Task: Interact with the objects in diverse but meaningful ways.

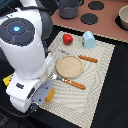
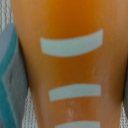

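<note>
An orange-yellow bread loaf [image 2: 70, 65] with pale stripes fills the wrist view, and a grey finger [image 2: 9, 80] presses against its side. In the exterior view my gripper [image 1: 45, 94] is low at the mat's near corner, closing on the bread loaf [image 1: 50, 95], whose end sticks out. The red tomato [image 1: 67, 38] and the pale blue-white carton [image 1: 88, 39] stand at the mat's far edge. A yellow butter packet [image 1: 7, 80] peeks out behind my arm on the exterior view's left. The dark grey cooking pot [image 1: 68, 7] sits at the back.
A round tan plate [image 1: 69, 66] lies mid-mat, with a wooden-handled fork [image 1: 73, 83] in front of it and a knife [image 1: 88, 59] beyond it. Black burners [image 1: 90, 18] and a bowl [image 1: 123, 17] are on the back counter. My arm's white body [image 1: 22, 50] blocks the exterior view's left.
</note>
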